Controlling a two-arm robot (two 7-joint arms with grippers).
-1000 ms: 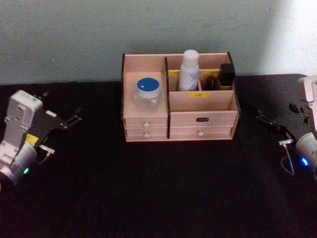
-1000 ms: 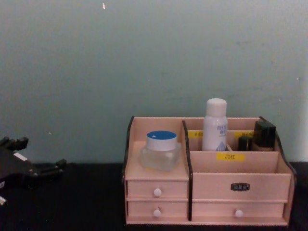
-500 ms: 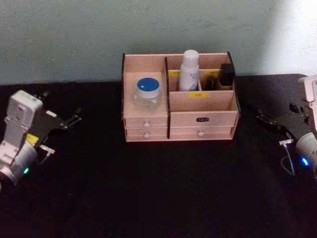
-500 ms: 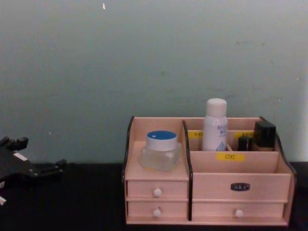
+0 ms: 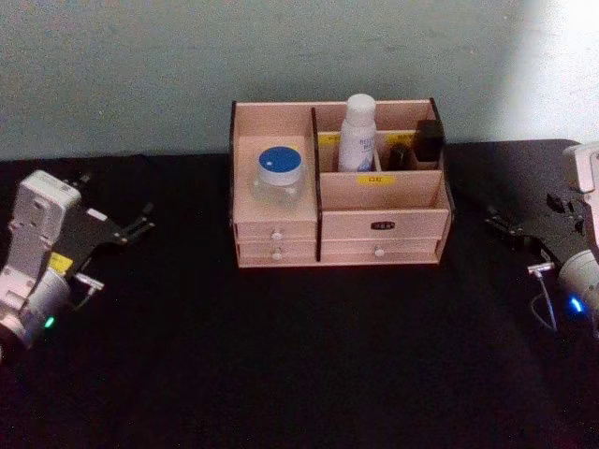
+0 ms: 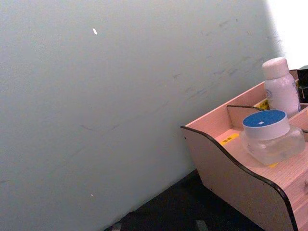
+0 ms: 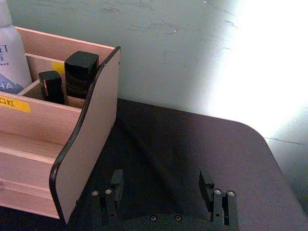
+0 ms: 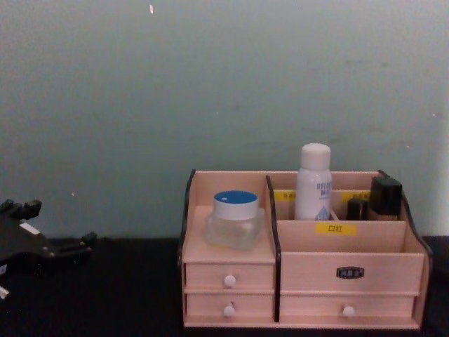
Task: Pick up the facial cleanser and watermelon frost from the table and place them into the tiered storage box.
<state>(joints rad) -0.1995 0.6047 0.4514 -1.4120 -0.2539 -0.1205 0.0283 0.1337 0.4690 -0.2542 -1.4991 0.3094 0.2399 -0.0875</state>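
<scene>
The tiered storage box (image 5: 379, 224) (image 8: 351, 270) stands at the back middle of the black table. The facial cleanser (image 5: 357, 131) (image 8: 313, 182) (image 6: 281, 91) stands upright in a rear compartment. On the left top shelf sits the watermelon frost (image 5: 281, 173) (image 8: 235, 219) (image 6: 269, 137), blue lid up. My left gripper (image 5: 137, 220) (image 8: 59, 225) rests far left of the box, open and empty. My right gripper (image 5: 501, 224) (image 7: 161, 183) sits to the right of the box, open, with bare table between its fingers (image 7: 115, 182).
Two small black-capped bottles (image 5: 416, 145) (image 8: 379, 196) (image 7: 72, 74) stand in the box's right rear compartment. The box's front holds small drawers with white knobs (image 8: 229, 281). A pale green wall (image 8: 224, 84) rises right behind the table. Black tabletop (image 5: 309, 355) spreads in front.
</scene>
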